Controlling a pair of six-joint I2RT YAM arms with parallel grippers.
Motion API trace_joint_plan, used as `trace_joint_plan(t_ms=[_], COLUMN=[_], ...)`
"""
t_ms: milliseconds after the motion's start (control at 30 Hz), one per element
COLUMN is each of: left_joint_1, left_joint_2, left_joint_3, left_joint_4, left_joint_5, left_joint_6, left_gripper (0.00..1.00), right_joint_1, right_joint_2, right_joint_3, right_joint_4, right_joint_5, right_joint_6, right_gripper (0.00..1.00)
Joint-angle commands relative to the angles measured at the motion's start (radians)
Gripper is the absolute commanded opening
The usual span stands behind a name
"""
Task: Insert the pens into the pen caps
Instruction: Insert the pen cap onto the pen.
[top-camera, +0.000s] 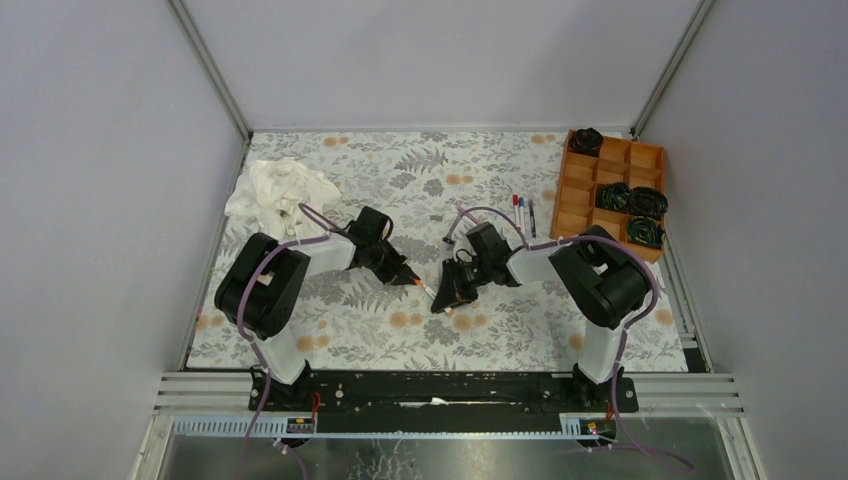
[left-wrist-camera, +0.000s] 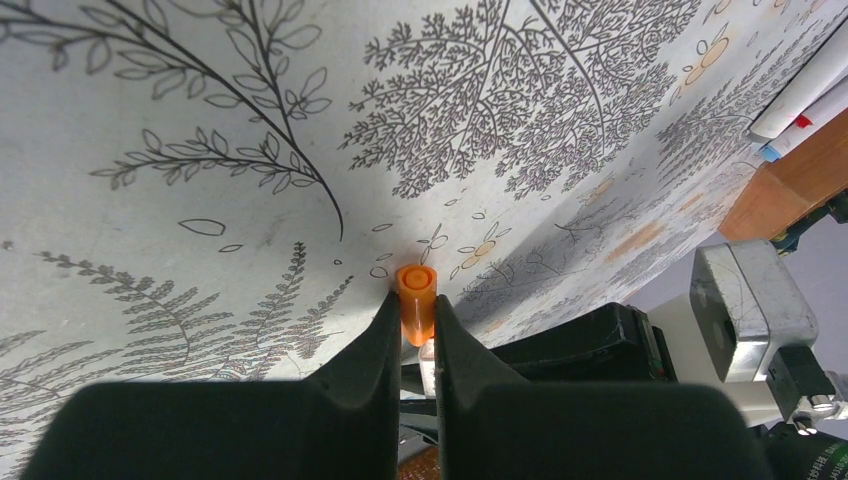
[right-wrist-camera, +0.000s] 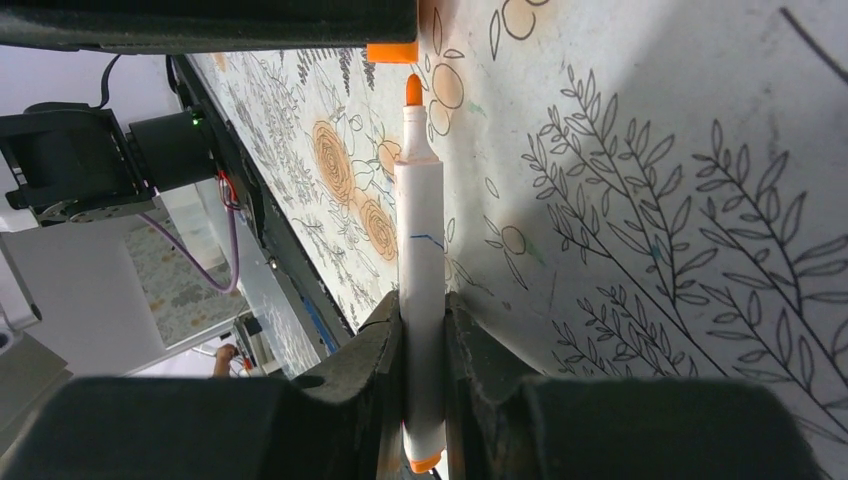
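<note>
- The left gripper (left-wrist-camera: 413, 312) is clamped on the orange pen cap (left-wrist-camera: 416, 288). The cap juts out just past its fingertips.
- The right gripper (right-wrist-camera: 422, 310) is closed around the white pen (right-wrist-camera: 420, 220), low on the barrel. Most of the barrel and the orange tip (right-wrist-camera: 413, 90) reach out well ahead of its fingers.
- Seen from the right wrist, the cap sits straight ahead of that gripper, just beyond the tip and not touching it. The tip seems to line up with one edge of the cap, not its centre.
- I cannot tell for sure which end of the cap faces the pen, so check this before pushing.
- The step in hand looks like the final approach for insertion. A small sideways correction to centre the tip on the cap should come first.
- The advance should then go slowly and straight along the pen's own axis, with the left gripper holding still as the anvil.
- With so much barrel overhanging the right fingers, an off-centre push could pivot the pen in the grip or twist the cap out of the left one.
- Three more pens (top-camera: 522, 212) lie well beyond the right gripper, next to the wooden tray (top-camera: 578, 195).
</note>
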Motion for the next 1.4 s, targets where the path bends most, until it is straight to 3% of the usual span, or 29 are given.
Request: trace_joint_plan(t_ms=[0,867,1133,1367], left_joint_1=[0.007,-0.002,-0.032,-0.059], left_joint_2=[0.018,-0.013,-0.041,-0.052], left_joint_3=[-0.029,-0.036,-0.027,-0.012], left_joint_4=[-0.018,0.001,0.007,0.031], left_joint_5=[-0.027,0.02,0.026,0.024], left_joint_6=[0.003,-0.013,-0.035,-0.023], left_gripper=[0.07,0.07,0.07,0.07], right_joint_1=[0.012,0.018,0.029,0.035], right_joint_2=[0.033,0.122,0.128,0.071], right_joint_3=[0.034,0.13,0.182,0.15], right_joint_4=[-0.012,-0.054,-0.107,-0.045], right_joint_5=[-0.01,0.059,0.149,0.157], right_joint_6=[-0.017,0.005,-0.054,-0.164], right_gripper=[0.0,0.0,0.0,0.0])
